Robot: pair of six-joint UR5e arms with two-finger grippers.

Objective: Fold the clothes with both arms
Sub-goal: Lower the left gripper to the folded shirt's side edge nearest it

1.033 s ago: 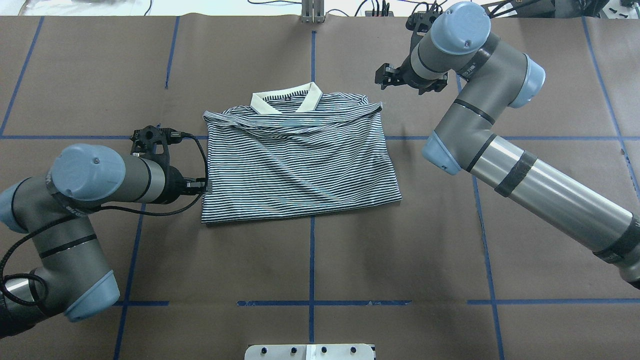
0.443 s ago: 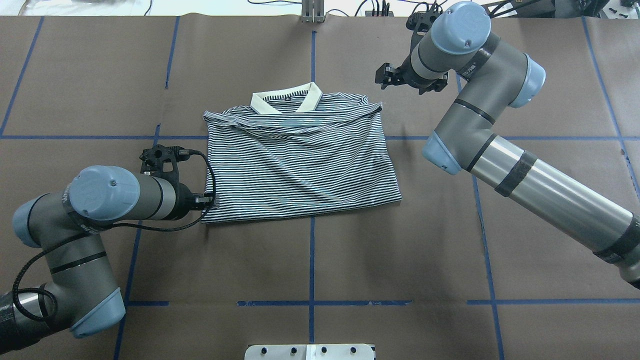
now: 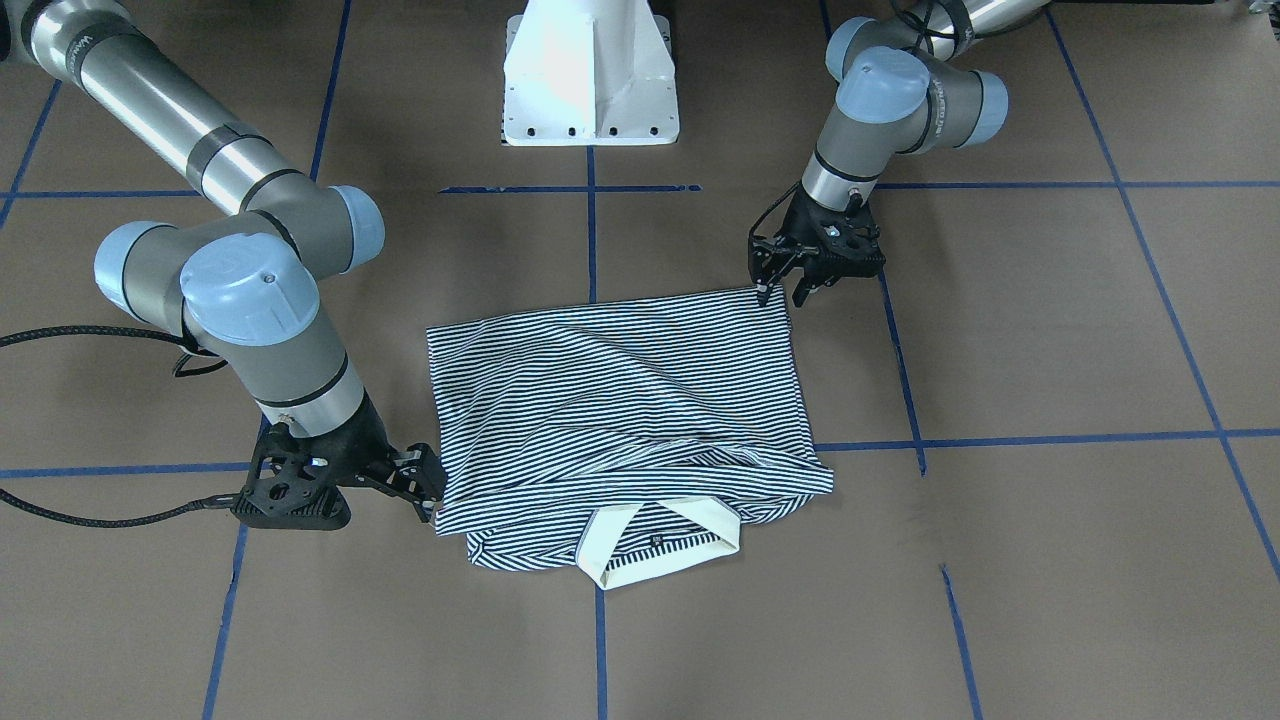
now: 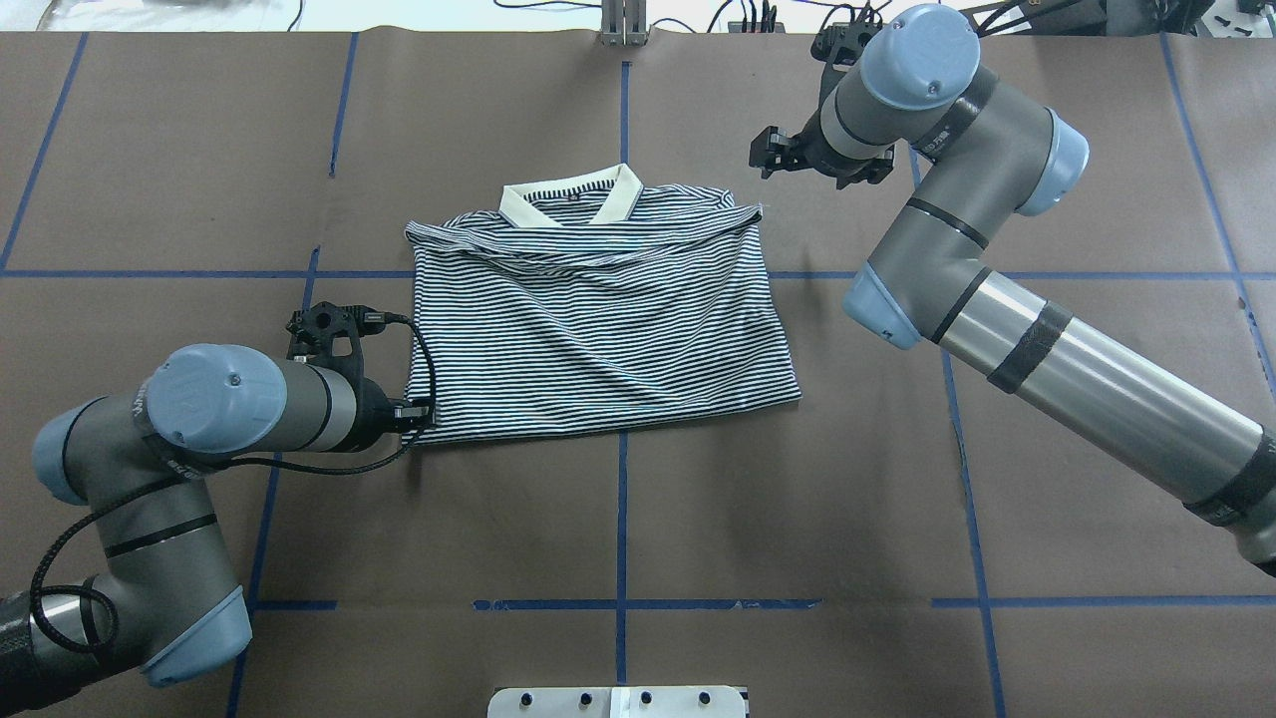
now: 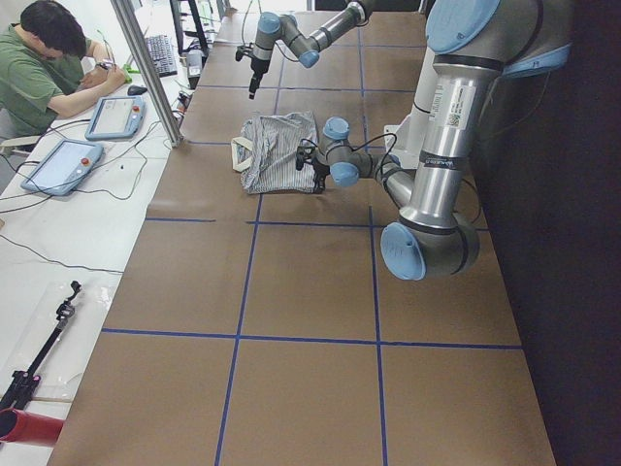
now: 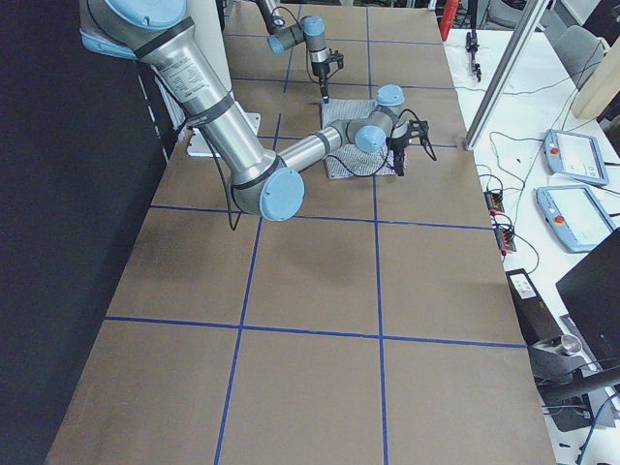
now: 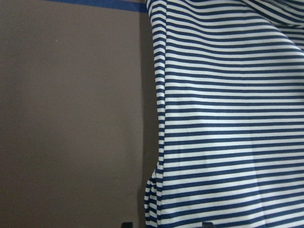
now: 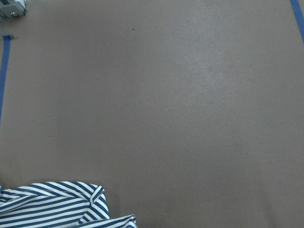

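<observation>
The striped polo shirt (image 4: 598,319) lies folded on the brown table, cream collar (image 4: 573,204) at the far side. It also shows in the front view (image 3: 620,410). My left gripper (image 4: 424,411) is low at the shirt's near-left hem corner, open, with the corner between its jaws (image 3: 780,292). In the left wrist view the shirt's edge (image 7: 228,118) fills the right half and two fingertips peek in at the bottom. My right gripper (image 4: 760,160) is open and empty, off the shirt's far-right shoulder corner (image 3: 432,490). The right wrist view shows only that corner (image 8: 52,204).
The white pedestal base (image 3: 590,75) stands at the robot's side of the table. Blue tape lines (image 4: 623,519) grid the brown cover. A metal post (image 4: 623,25) stands at the far edge. An operator (image 5: 49,58) sits at a side desk with pendants.
My left arm has slid toward the near side along the shirt's left edge, down to the near-left hem corner. The right arm has barely moved. The shirt lies as before.
</observation>
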